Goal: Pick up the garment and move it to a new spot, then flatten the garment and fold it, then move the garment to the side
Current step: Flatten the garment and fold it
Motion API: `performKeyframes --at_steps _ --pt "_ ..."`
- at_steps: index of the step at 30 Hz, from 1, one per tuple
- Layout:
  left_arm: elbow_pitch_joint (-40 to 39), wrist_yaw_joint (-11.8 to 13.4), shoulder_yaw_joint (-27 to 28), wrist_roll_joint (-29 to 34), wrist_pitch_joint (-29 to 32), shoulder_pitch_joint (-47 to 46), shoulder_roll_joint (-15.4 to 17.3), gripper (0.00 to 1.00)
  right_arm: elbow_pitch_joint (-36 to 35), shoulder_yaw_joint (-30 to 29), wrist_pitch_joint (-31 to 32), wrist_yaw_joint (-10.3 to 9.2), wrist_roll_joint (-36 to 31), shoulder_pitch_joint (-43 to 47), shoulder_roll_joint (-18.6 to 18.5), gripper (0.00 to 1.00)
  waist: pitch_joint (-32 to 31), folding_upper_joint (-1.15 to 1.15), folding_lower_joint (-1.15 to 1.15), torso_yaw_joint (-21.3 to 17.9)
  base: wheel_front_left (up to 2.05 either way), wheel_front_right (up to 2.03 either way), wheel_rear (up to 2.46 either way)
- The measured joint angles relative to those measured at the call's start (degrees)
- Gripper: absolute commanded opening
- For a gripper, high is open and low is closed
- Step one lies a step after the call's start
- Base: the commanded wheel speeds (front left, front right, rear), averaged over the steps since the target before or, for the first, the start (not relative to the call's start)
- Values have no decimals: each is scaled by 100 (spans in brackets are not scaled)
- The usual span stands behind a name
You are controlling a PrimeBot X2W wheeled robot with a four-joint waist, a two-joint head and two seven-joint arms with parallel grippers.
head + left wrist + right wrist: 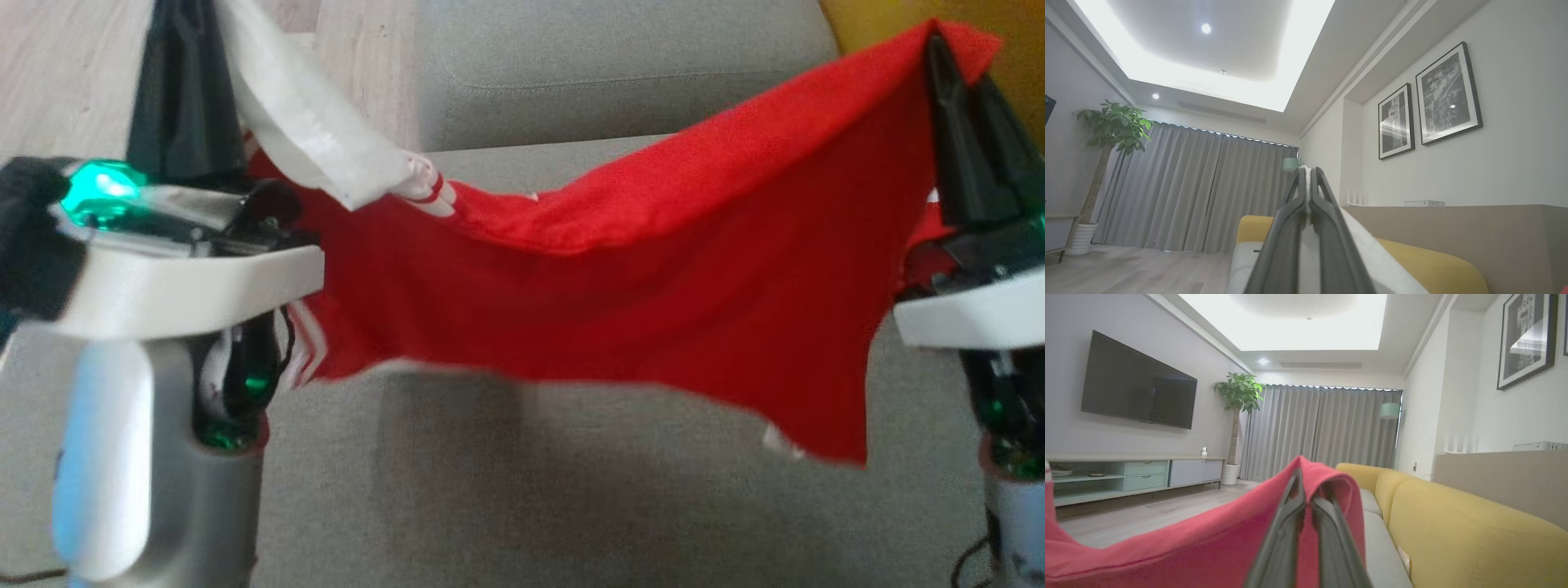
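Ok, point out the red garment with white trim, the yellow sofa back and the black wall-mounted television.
red garment with white trim [620, 278]: head view, middle of the hanging panel.
yellow sofa back [1474, 531]: right wrist view, its rounded front.
black wall-mounted television [1137, 384]: right wrist view, screen centre.

The garment [612, 286] is up in the air, bright red, strung out wide by its two top corners and sagging in the middle! A white section [310, 122] with striped trim climbs to the left corner, and the lower hem dangles above the grey sofa seat [571, 490].
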Motion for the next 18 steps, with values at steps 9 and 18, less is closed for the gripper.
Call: performKeyframes --at_steps 9,18 --pt "-385 67 -18 74 797 -477 223 0 -372 -216 661 0 -44 -130 93 0 399 0 0 60 0 0 0" --pt "2180 -470 55 209 535 -3044 676 0 2092 541 108 0 81 -3070 -593 0 1495 0 0 -25 0 0 0"
